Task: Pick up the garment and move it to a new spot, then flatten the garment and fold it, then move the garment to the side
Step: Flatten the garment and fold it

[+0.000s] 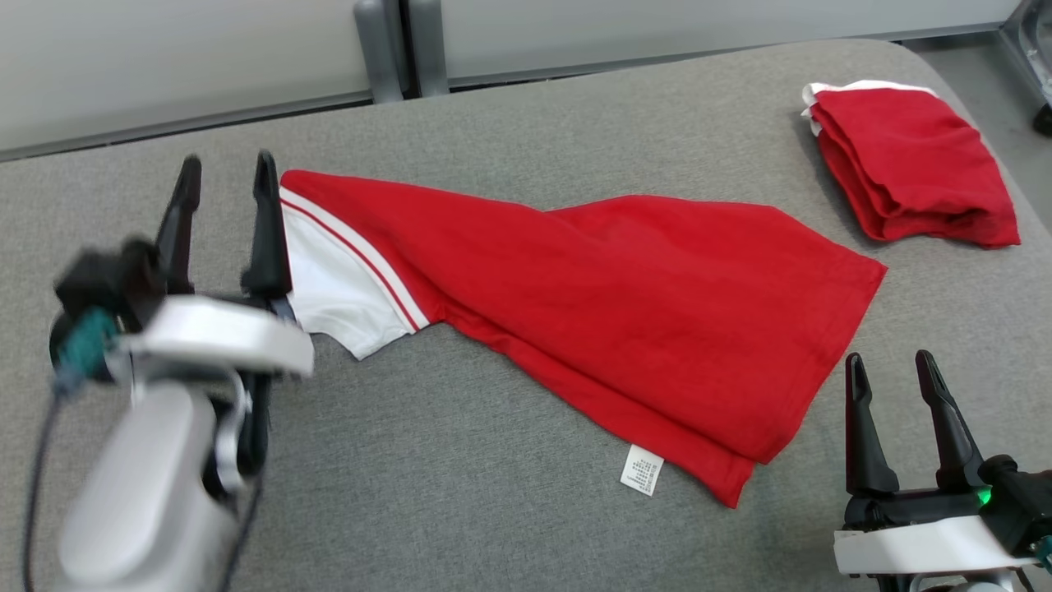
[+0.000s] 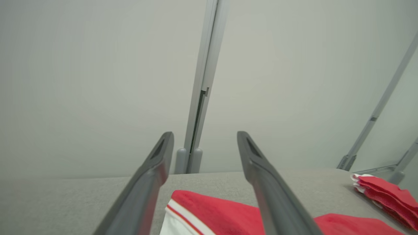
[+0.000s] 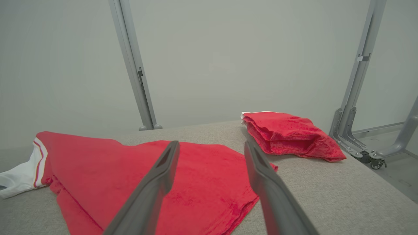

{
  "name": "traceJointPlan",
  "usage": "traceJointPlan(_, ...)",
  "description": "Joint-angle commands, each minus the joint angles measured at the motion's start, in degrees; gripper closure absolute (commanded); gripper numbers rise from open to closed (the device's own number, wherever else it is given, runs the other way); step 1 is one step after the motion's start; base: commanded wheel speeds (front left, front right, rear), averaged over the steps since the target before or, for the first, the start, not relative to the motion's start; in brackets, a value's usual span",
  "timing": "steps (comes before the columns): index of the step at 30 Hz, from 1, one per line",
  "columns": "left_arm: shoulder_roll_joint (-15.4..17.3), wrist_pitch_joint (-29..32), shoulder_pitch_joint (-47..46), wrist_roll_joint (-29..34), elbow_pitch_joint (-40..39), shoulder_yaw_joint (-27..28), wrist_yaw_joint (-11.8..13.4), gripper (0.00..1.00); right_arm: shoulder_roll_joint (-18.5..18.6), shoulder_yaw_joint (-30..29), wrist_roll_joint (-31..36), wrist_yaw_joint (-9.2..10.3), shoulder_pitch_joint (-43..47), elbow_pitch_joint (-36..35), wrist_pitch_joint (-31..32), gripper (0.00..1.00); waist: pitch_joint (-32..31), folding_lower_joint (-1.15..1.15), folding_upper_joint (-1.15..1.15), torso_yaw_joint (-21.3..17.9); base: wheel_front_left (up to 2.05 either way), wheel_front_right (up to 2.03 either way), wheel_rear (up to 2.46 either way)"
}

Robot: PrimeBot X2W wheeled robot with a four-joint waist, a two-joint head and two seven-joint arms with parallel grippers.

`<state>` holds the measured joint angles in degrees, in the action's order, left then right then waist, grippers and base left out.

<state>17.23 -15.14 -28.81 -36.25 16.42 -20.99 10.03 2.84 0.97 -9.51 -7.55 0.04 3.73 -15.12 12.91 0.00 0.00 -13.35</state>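
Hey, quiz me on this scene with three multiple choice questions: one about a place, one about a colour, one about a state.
1. Where is the folded pile on the table? A near left corner; B far right; C centre.
2. What colour is the sleeve of the spread shirt? A mostly white; B blue; C black.
3. The jaws of the left gripper are: A shut on the shirt; B open; C shut on the pile.
Answers: B, it sits by the far right edge; A, white with red stripes; B, they stand apart.
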Motion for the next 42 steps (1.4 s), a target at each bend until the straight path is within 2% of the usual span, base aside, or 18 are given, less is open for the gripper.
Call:
traceJointPlan(1, -1.8, 0.1, 5.8, 3.7, -2.8, 2.3, 1.5, 0.00, 0.1, 0.1, -0.1, 0.12, 0.0, 0.0, 0.0, 0.00, 0.8, 0.00, 0.00, 0.7, 0.00, 0.00, 0.00)
traceJointPlan(4, -4.8, 0.0, 13.8, 9.3, -6.2, 6.5, 0.9, 0.00, 0.1, 0.2, 0.1, 0.12, -0.6, 0.1, 0.0, 0.00, 1.2, 0.00, 0.00, 1.2, 0.00, 0.00, 0.00)
traceJointPlan(7, -6.1, 0.0, 17.2, 12.2, -2.5, 7.8, -0.8, 0.00, 0.1, 1.1, 0.4, 0.12, -1.3, 0.2, 0.0, 0.00, 1.6, 0.00, 0.00, 1.6, 0.00, 0.00, 0.00)
traceJointPlan(15, -7.9, 0.0, 10.7, 15.2, 9.5, 11.0, -4.2, 0.00, 0.8, 2.7, -0.1, 0.12, -2.2, 0.7, 0.0, 0.00, 4.2, 0.00, 0.00, 1.4, 0.00, 0.00, 0.00)
traceJointPlan(17, -8.0, 0.0, 8.3, 16.2, 12.8, 11.6, -3.3, 0.00, 0.9, 3.0, -0.3, 0.12, -2.3, 0.8, 0.0, 0.00, 4.7, 0.00, 0.00, 1.1, 0.00, 0.00, 0.00)
traceJointPlan(25, -6.4, 0.0, 2.3, 17.2, 23.4, 13.5, -2.7, 0.00, 0.9, 3.5, -0.6, 0.12, -3.2, 0.9, 0.0, 0.00, 6.1, 0.00, 0.00, -0.4, 0.00, 0.00, 0.00)
traceJointPlan(28, -6.6, 0.5, 1.2, 16.5, 27.5, 13.2, -4.0, 0.00, 0.9, 3.3, -0.6, 0.12, -3.2, 0.9, 0.0, 0.00, 6.1, 0.00, 0.00, -0.8, 0.00, 0.00, 0.00)
traceJointPlan(29, -7.0, 0.8, 1.2, 16.0, 28.4, 13.2, -4.6, 0.21, 0.9, 3.1, -0.6, 0.12, -3.1, 1.0, 0.0, 0.00, 6.0, 0.00, 0.00, -1.0, 0.00, 0.00, 0.00)
traceJointPlan(30, -7.3, 1.5, 1.3, 15.6, 29.2, 13.1, -5.0, 0.53, 1.0, 3.2, -0.7, 0.12, -2.9, 1.0, 0.0, 0.00, 5.9, 0.00, 0.00, -1.2, 0.00, 0.00, 0.00)
traceJointPlan(31, -7.9, 1.9, 1.6, 15.1, 29.5, 13.1, -5.4, 0.63, 1.1, 2.9, -0.6, 0.12, -2.7, 0.9, 0.0, 0.00, 5.8, 0.00, 0.00, -1.3, 0.00, 0.00, 0.00)
traceJointPlan(32, -8.2, 2.1, 1.9, 14.8, 29.6, 13.0, -5.6, 0.84, 1.1, 2.8, -0.7, 0.12, -2.5, 0.8, 0.0, 0.00, 5.7, 0.00, 0.00, -1.4, 0.00, 0.00, 0.00)
traceJointPlan(33, -8.2, 2.8, 2.4, 14.8, 29.7, 12.6, -5.7, 1.00, 1.2, 2.6, -0.7, 0.12, -2.3, 0.7, 0.0, 0.00, 5.6, 0.00, 0.00, -1.4, 0.00, 0.00, 0.00)
traceJointPlan(38, -8.1, 6.5, 4.8, 14.7, 28.6, 10.9, -7.1, 1.00, 1.2, 2.5, -0.4, 0.12, -1.6, 0.3, 0.0, 0.00, 5.7, 0.00, 0.00, -1.6, 0.00, 0.00, 0.00)
traceJointPlan(42, -6.6, 7.4, 4.7, 15.9, 25.1, 10.1, -6.4, 1.00, 1.4, 3.3, -0.1, 0.12, -1.6, -0.1, 0.0, 0.00, 6.1, 0.00, 0.00, -1.8, 0.00, 0.00, 0.00)
